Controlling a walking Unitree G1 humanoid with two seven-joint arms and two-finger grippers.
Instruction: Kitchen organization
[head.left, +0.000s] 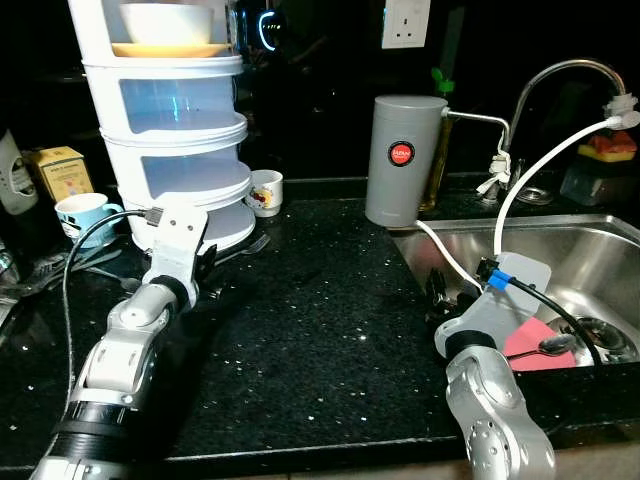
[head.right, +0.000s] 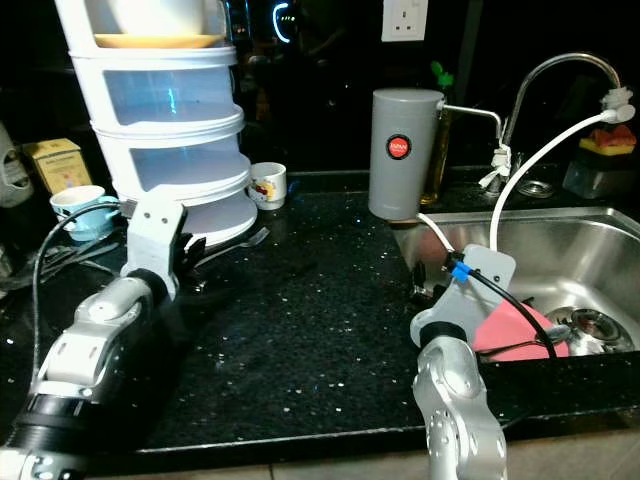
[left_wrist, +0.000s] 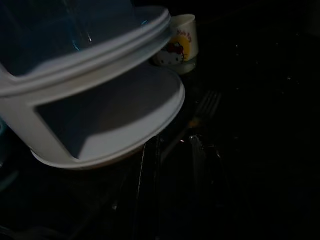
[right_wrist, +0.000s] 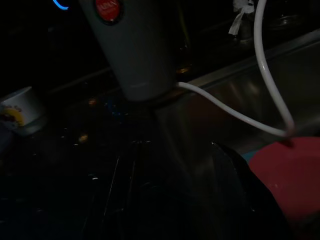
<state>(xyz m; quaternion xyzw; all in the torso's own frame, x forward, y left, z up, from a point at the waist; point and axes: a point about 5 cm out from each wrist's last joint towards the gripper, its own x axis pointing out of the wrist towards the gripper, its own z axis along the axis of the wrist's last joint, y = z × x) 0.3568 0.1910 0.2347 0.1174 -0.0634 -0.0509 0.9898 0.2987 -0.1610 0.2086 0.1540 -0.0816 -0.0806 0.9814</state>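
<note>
Black speckled stone formed the worktop (head.left: 320, 330), with a steel sink (head.left: 600, 250) set into its right side. A white tiered rack (head.left: 175, 130) stood at the far left, a fork (left_wrist: 202, 112) lying just beside its base and a small cartoon-printed cup (head.left: 265, 192) to its right. The left gripper (left_wrist: 175, 165) was held low over the worktop near the rack's base, its fingers parted around nothing. A grey cylindrical canister (head.left: 403, 160) stood by the sink's far left corner. The right gripper (head.left: 437, 295) was poised at the sink's near left edge, fingers apart and empty, beside a pink plate (head.left: 535, 345) carrying a spoon (head.left: 550, 346).
</note>
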